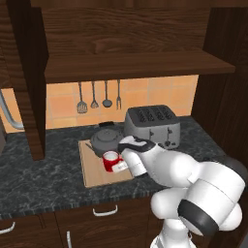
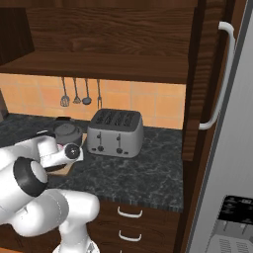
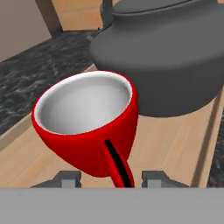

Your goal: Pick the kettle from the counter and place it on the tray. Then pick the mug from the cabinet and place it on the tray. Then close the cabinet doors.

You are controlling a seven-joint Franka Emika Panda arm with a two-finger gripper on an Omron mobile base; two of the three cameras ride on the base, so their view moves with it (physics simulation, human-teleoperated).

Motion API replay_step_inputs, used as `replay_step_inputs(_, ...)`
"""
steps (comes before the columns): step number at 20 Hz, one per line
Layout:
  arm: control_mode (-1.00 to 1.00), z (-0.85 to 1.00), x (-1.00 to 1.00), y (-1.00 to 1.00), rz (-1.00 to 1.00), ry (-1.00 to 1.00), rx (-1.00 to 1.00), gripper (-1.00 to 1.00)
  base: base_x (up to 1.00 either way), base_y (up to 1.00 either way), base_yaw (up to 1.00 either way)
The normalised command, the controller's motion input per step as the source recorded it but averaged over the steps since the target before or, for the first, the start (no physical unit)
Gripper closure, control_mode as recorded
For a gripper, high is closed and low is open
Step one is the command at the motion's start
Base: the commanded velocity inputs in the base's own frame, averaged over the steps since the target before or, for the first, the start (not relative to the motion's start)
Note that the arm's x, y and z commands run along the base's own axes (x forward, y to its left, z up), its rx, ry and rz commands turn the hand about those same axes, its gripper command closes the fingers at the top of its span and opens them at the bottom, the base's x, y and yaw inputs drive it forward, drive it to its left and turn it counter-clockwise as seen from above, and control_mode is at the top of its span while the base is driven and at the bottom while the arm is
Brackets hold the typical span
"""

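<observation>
Mug [image 3: 87,127], glossy red with a white inside, stands on the light wood tray [image 1: 97,177] at the kettle's [image 1: 106,139] five o'clock in the left base view, close beside it. Gripper [image 3: 107,178] sits at the mug, its two tips apart on either side of the handle, jaws parted. At the kettle's three o'clock stands the toaster [image 1: 152,126] on the counter [image 1: 38,164]. No writing can be read.
</observation>
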Motion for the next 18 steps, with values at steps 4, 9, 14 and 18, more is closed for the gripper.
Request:
replay_step_inputs(4,-1.00,0.18,-0.29,-0.09,-0.17,0.00,0.00,-1.00,0.00,0.00,0.00)
replay_step_inputs(9,-1.00,0.58,-0.28,-0.08,-0.18,0.05,0.03,-1.00,0.00,0.00,0.00)
replay_step_inputs(14,-1.00,0.74,-0.36,-0.27,-0.20,0.19,0.00,-1.00,0.00,0.00,0.00)
replay_step_inputs(18,-1.00,0.82,-0.33,-0.35,-0.22,0.23,0.00,-1.00,0.00,0.00,0.00)
